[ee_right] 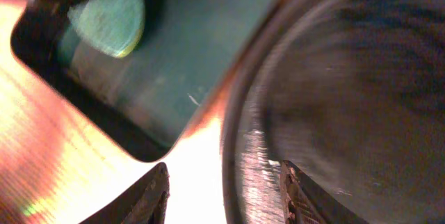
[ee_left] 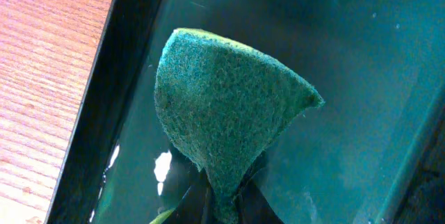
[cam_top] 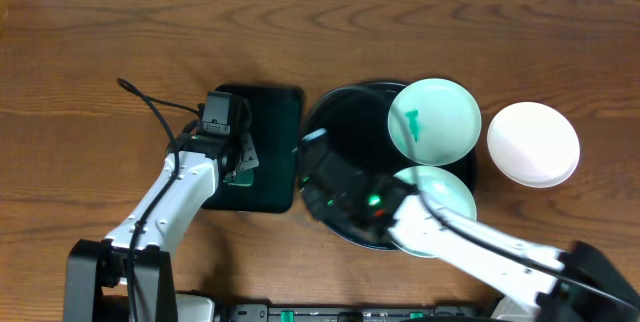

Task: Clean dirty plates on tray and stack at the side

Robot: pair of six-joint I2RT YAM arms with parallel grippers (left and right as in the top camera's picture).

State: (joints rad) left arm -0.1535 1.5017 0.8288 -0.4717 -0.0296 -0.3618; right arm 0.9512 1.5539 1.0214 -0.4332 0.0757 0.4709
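Note:
The round black tray (cam_top: 345,112) holds two mint-green plates. The far one (cam_top: 435,122) has a green smear. The near one (cam_top: 445,194) is partly hidden under my right arm. A white plate (cam_top: 533,144) lies on the table to the right of the tray. My right gripper (cam_top: 310,150) is open, its fingers (ee_right: 226,200) on either side of the tray's left rim (ee_right: 243,140). My left gripper (cam_top: 240,160) is shut on a green sponge (ee_left: 222,120), its jaws (ee_left: 224,206) holding it over the rectangular tray.
The smaller rectangular black tray (cam_top: 270,152) sits just left of the round tray, its wet floor showing in the left wrist view (ee_left: 361,78). It also shows in the right wrist view (ee_right: 195,50), with the sponge (ee_right: 111,19). Wooden table (cam_top: 90,72) all around.

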